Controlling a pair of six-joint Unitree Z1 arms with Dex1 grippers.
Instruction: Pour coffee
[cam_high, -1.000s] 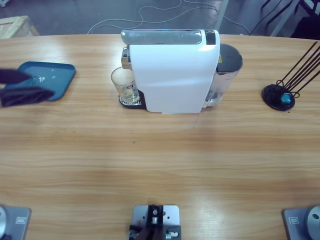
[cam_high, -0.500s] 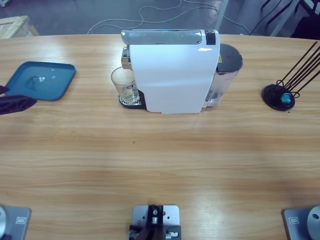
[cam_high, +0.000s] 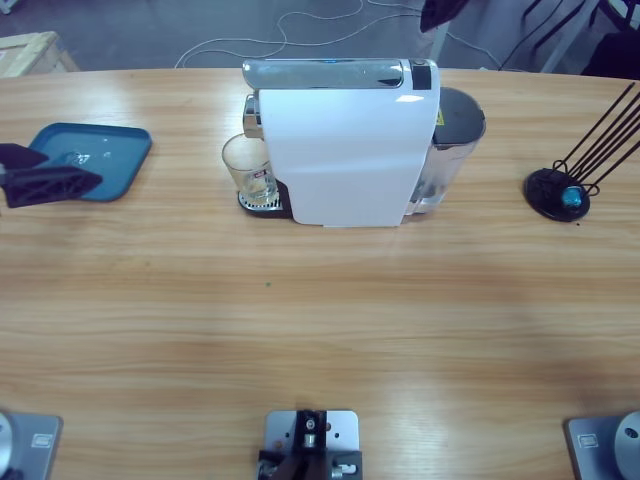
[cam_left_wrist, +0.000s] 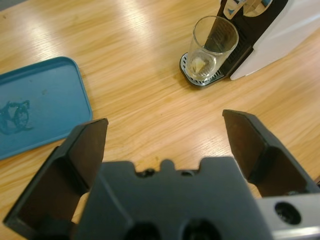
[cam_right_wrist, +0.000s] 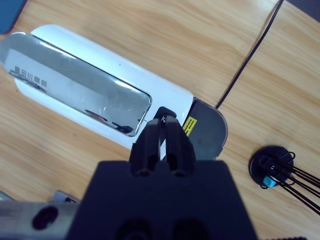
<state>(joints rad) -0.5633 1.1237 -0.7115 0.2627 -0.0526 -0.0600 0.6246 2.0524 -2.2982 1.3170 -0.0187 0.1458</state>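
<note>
A white coffee machine (cam_high: 345, 145) is seen standing on the far middle of the wooden table (cam_high: 320, 320), with a silver lid along its top and a dark water tank (cam_high: 455, 130) at its right end. A clear glass (cam_high: 250, 170) is set upright on the machine's drip grille (cam_left_wrist: 192, 75), at the machine's left end under the spout; no coffee is seen in that glass. A blue tray (cam_high: 85, 160) is laid at the far left of the table, well apart from the glass. The left gripper (cam_high: 45, 180) is held at the table's left edge, by the tray's near side, with its jaws spread wide and nothing between them. The right gripper (cam_right_wrist: 162, 142) is held above the right end of the machine, its jaws pressed together on nothing. A black capsule holder (cam_high: 560, 192) with thin rods is placed at the far right, and a small blue capsule (cam_high: 571, 197) is seen on its base.
</note>
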